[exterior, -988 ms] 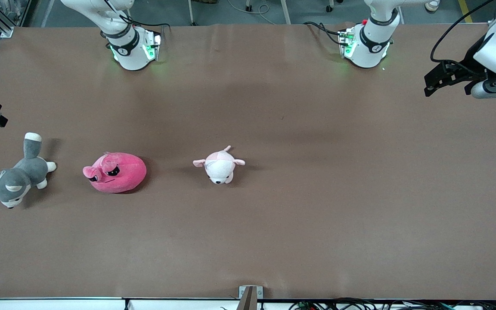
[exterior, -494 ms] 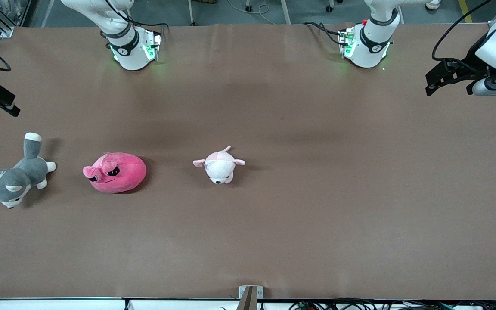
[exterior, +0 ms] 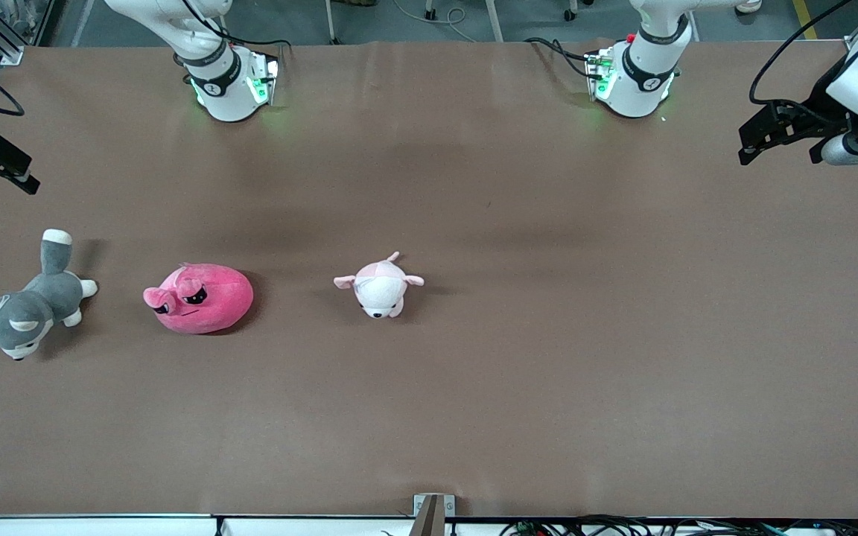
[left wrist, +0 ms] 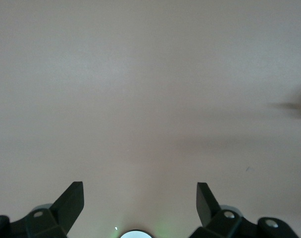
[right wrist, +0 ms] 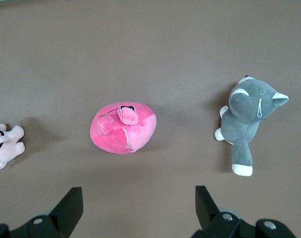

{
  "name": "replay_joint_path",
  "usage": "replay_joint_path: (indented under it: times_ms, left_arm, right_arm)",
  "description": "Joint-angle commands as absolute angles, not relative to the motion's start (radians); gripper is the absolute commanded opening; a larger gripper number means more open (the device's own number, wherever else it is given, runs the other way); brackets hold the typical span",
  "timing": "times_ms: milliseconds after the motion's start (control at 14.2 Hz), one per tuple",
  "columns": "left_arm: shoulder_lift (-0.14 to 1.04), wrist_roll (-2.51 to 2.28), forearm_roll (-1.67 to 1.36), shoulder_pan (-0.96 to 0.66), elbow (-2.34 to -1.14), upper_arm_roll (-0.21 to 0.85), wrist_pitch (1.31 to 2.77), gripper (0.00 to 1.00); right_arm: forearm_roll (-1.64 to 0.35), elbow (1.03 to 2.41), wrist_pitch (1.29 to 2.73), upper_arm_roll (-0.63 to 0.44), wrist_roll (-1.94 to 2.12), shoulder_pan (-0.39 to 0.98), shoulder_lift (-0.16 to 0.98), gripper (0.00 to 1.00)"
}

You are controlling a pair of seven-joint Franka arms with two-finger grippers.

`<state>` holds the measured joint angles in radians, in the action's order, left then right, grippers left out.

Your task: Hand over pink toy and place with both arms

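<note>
Round hot-pink plush toy w/ angry dark-eyed face point(exterior: 200, 299) lies on brown table point(exterior: 548, 357), between grey-and-white husky plush point(exterior: 23, 313) & small pale pink-and-white animal plush point(exterior: 379, 287). Right gripper point(right wrist: 138, 210) hangs above it, fingers spread, empty. Left gripper point(left wrist: 139, 204) spread too, over bare table at left arm's end, well apart from toy

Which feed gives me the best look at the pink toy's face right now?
Front view: the pink toy shows its dark angry eyes, lying between two other plush toys. The right wrist view sees it from above, face partly hidden. The left wrist view shows only bare table.
</note>
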<state>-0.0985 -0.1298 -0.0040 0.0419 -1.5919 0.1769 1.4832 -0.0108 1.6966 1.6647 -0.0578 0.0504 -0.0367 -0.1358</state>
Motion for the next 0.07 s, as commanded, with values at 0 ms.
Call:
replay_joint_path:
  times_ms: [0]
  left_arm:
    - [-0.107, -0.112, 0.002, 0.052, -1.589, 0.183, 1.485, 1.00]
  right_arm:
    - [0.005, 1.727, 1.680, -0.064, 0.043, -0.029, -0.166, 1.00]
